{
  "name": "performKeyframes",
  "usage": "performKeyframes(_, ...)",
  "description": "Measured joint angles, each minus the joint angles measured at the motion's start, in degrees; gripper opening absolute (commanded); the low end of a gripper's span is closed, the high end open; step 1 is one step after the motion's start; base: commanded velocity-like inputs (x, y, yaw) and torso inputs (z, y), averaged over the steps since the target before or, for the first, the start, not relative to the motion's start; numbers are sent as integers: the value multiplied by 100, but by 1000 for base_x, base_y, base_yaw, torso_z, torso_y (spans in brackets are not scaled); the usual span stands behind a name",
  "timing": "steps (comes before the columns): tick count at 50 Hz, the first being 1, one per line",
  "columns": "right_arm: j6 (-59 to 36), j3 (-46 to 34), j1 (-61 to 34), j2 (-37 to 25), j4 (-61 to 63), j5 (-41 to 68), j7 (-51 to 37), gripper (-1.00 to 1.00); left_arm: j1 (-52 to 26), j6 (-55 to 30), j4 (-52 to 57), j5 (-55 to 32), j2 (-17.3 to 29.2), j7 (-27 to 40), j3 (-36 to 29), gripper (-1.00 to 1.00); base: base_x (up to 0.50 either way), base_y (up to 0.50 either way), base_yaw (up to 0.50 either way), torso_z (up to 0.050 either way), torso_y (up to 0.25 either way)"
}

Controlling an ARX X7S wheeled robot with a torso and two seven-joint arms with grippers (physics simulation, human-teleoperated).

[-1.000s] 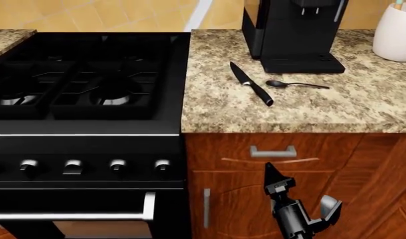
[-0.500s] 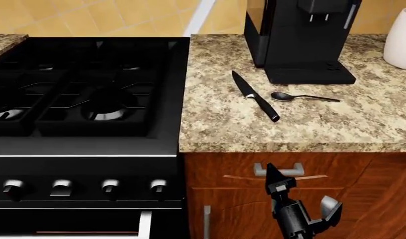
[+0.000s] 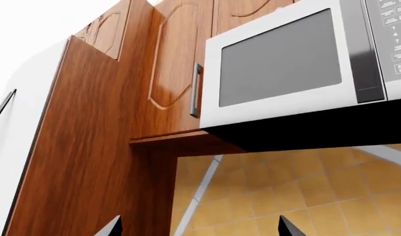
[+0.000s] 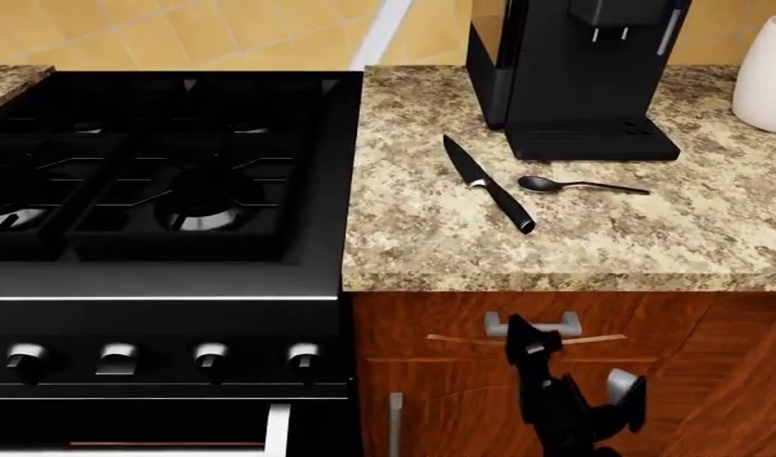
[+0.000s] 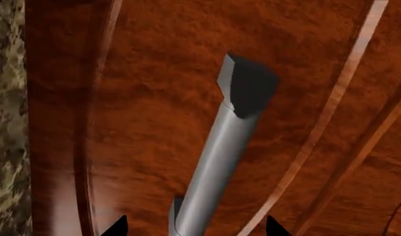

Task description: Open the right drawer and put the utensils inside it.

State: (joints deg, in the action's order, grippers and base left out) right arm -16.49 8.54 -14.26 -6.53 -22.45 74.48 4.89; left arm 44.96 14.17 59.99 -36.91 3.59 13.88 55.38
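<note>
Granite countertop (image 4: pixel 591 252) runs beside a black gas range (image 4: pixel 159 190), with a black coffee machine (image 4: pixel 572 67) at the back. On it lie the utensils: the knife (image 4: pixel 487 183) and, just beside it, the spoon (image 4: pixel 578 185), both well apart from our arms. Below the counter edge sits the right drawer (image 4: pixel 540 326), shut, its silver bar handle (image 5: pixel 217 162) horizontal.

We judge the step in hand to be the approach to that handle. Our right gripper (image 4: pixel 568 367) hovers just below the handle with its fingers spread apart; one fingertip (image 4: pixel 525 331) overlaps the bar in the head view. To do this well, we bring one finger behind the bar and one in front, centre on the bar, close firmly, then pull straight outward, not downward.

Contact with the bar cannot be confirmed. The right wrist view shows only two finger tips at the frame edge, flanking the handle. Our left gripper (image 3: pixel 197 228) points up toward a microwave (image 3: pixel 286 64) and wall cabinets (image 3: pixel 141 73); its tips stand apart, holding nothing.
</note>
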Motion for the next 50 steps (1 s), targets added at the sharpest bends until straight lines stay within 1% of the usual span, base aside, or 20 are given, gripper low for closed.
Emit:
performKeyframes(12, -432, -193, -648, -145, -814, 142, 59, 100, 1, 8, 0, 26, 9, 1, -23, 100, 0, 0, 0, 0, 0)
performKeyframes(13, -452, -208, -686, -153, -865, 144, 69, -100, 1, 9, 0, 23, 6, -3, -19, 100, 0, 0, 0, 0, 0)
performKeyframes(24, -604, -284, -792, -224, -946, 205, 13, -100, 1, 10, 0, -9, -18, -27, 20, 100, 0, 0, 0, 0, 0)
performKeyframes(31, -652, -298, -617, -261, -659, 211, -133, -100, 1, 5, 0, -26, -27, -35, 39, 100, -2, 0, 0, 0, 2)
performKeyframes(39, -742, -312, 37, -388, 176, 236, -191, -100, 1, -5, 0, -45, -25, -39, 54, 100, 0, 0, -1, 0, 1)
performKeyframes(50, -726, -309, 1175, -613, 1335, 34, 178, -100, 1, -22, 0, -40, 7, -18, 25, 100, 0, 0, -1, 0, 3)
